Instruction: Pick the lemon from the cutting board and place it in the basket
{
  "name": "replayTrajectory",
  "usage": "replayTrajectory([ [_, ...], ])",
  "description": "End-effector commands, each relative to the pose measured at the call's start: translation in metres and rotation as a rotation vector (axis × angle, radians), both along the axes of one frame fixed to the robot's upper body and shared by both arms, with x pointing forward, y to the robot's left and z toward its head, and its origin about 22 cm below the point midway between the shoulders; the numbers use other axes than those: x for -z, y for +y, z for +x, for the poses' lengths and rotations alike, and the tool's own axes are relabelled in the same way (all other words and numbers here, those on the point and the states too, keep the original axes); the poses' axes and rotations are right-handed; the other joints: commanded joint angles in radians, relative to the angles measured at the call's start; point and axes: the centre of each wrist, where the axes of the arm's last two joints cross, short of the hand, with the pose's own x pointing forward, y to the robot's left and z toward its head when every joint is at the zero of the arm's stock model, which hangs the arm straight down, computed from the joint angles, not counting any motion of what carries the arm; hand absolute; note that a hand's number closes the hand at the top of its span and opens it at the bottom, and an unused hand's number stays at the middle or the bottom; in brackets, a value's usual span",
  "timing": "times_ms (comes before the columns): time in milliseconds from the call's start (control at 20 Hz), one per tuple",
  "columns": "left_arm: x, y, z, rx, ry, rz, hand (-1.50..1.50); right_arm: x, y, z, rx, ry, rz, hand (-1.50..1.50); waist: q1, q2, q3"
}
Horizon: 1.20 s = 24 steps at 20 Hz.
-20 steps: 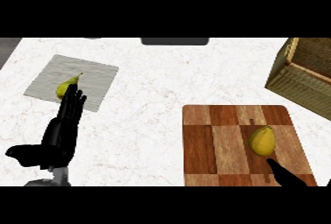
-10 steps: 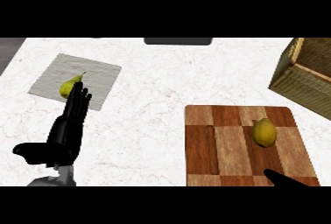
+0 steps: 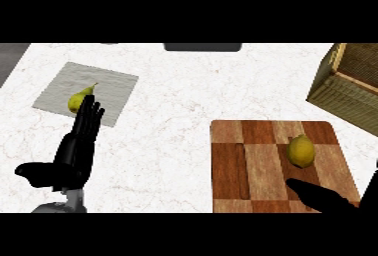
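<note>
A yellow lemon (image 3: 301,151) lies on the right part of the wooden cutting board (image 3: 251,165). The woven basket (image 3: 348,85) stands at the upper right, partly cut off by the view's edge. My right hand (image 3: 325,198) shows at the lower right, over the board's near corner, below the lemon and apart from it; its fingers are mostly out of view. My left hand (image 3: 74,150) rests open at the left, fingers straight and pointing up the counter.
A yellow-green pear (image 3: 77,100) lies on a grey cloth (image 3: 111,87) at the upper left, just beyond my left fingertips. A dark object (image 3: 202,47) sits at the counter's far edge. The white marble counter (image 3: 184,100) spreads between cloth and board.
My right hand has come further into view from the lower right corner. The view has shifted slightly; the left hand keeps its pose.
</note>
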Motion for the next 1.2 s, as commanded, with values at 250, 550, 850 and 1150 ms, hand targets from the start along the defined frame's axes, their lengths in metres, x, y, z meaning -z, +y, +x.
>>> replayTrajectory([
  [250, 0.002, 0.000, -0.008, -0.005, -0.003, 0.018, 0.00, 0.013, 0.004, 0.034, 0.149, 0.096, 0.053, -1.50, 0.003, 0.000, 0.001],
  [550, -0.002, 0.002, -0.006, -0.005, 0.004, 0.012, 0.00, 0.013, 0.000, 0.027, 0.156, 0.098, 0.048, -1.50, -0.005, -0.001, 0.001],
  [850, -0.001, 0.000, 0.005, 0.002, -0.005, -0.004, 0.00, 0.031, -0.006, 0.048, 0.160, 0.107, 0.065, -1.50, -0.006, 0.001, 0.002],
  [1150, 0.000, -0.007, -0.002, 0.001, -0.003, -0.009, 0.00, 0.026, -0.002, 0.058, 0.158, 0.154, 0.067, -1.50, -0.003, 0.000, 0.001],
])
